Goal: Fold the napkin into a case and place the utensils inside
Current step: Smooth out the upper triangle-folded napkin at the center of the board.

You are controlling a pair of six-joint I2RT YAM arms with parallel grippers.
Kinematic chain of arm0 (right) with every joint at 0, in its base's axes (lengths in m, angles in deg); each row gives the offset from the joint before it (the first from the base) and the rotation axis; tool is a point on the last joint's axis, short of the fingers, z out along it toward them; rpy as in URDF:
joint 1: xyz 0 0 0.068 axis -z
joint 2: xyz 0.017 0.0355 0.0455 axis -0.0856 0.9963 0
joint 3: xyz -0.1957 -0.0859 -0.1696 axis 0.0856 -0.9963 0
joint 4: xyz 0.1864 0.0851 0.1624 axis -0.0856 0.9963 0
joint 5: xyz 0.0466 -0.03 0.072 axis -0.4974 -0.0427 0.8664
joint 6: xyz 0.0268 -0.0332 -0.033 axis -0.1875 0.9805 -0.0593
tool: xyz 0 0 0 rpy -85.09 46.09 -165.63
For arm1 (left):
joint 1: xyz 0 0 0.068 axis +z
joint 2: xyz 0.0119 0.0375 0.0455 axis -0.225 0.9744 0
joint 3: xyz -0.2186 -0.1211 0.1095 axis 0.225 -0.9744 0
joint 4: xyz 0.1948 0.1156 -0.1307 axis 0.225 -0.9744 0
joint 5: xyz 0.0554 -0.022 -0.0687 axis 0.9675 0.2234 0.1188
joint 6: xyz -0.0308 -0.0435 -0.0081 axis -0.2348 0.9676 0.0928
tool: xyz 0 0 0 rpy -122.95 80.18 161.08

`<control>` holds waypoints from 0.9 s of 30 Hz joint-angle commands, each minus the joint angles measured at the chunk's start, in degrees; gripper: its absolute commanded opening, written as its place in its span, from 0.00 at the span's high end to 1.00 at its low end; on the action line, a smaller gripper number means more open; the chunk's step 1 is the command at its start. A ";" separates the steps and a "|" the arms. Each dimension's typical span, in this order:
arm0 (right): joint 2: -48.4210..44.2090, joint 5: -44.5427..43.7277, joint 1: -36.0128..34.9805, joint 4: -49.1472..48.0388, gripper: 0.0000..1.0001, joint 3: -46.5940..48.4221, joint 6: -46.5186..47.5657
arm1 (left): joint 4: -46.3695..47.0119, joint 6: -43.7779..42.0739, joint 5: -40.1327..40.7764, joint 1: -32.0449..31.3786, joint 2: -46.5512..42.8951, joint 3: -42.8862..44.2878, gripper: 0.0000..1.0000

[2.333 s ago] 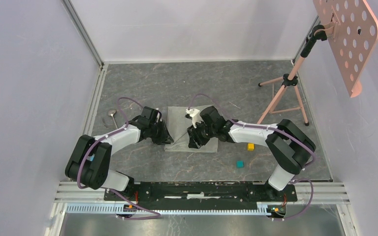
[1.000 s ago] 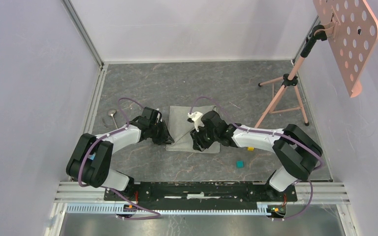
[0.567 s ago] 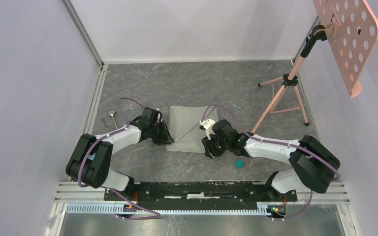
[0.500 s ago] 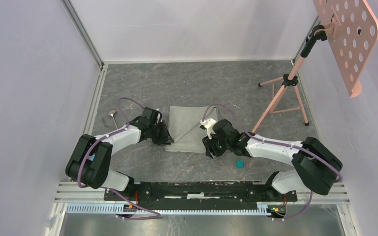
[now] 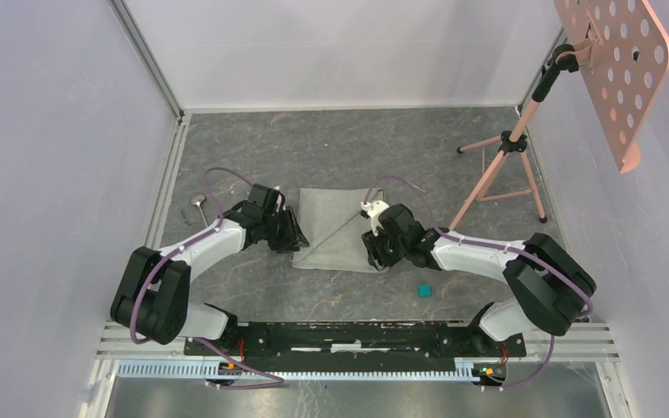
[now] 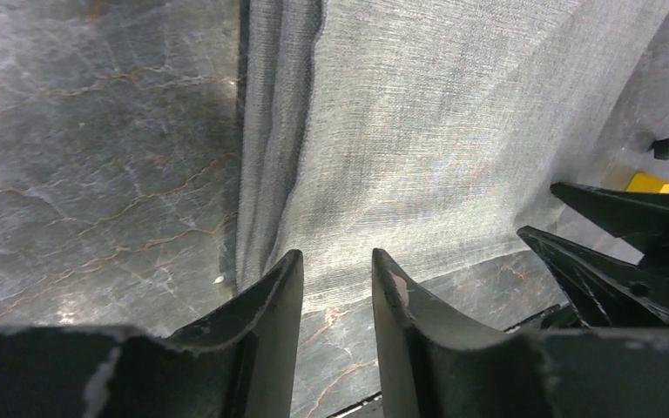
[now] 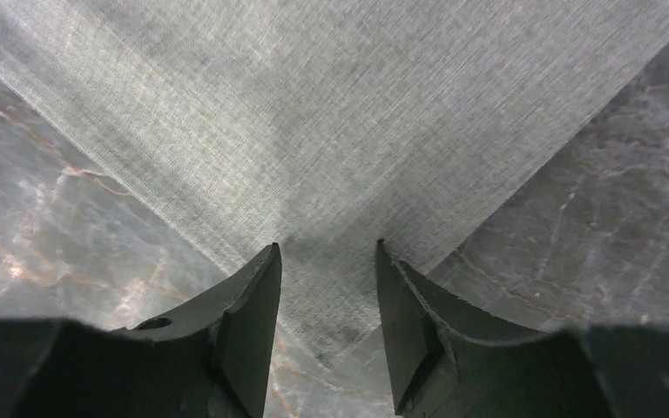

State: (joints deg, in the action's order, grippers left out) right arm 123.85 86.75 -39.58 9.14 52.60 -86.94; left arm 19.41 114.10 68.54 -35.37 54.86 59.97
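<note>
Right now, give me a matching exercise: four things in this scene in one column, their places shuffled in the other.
Things:
1. napkin
2. spoon
3. teal cube
4. pink tripod stand

Places:
A. far right side
B. just left of the left arm
C. lying between the left gripper and right gripper
D. near side of the right arm

Pairs: 1-C, 2-B, 3-D, 4-A.

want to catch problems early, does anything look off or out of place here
Nothing looks spilled or damaged. The napkin lies slightly skewed, and the left wrist view shows its left edge rumpled into a ridge. The spoon sits well off to the napkin's left, not touching it. A stray teal cube lies to its near right.
</note>
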 commanded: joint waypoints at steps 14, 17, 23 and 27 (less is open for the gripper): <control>-6.56 -21.93 -0.07 11.59 0.44 6.27 7.67 | -3.27 0.53 6.64 0.14 -15.21 -1.27 0.41; -6.50 -12.56 -0.05 6.75 0.41 6.54 6.43 | -1.80 1.10 5.88 0.25 -14.72 -1.66 0.36; -4.78 -7.08 0.29 0.62 0.44 4.26 1.94 | 3.87 2.37 -1.56 0.27 -7.71 1.10 0.35; -3.04 2.55 7.00 -8.69 0.44 3.54 -2.59 | 9.27 3.63 -5.60 0.29 0.07 4.45 0.42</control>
State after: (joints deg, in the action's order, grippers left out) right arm 119.11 79.80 -38.14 11.72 56.86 -84.39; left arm 20.72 114.28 68.85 -35.26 49.29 59.89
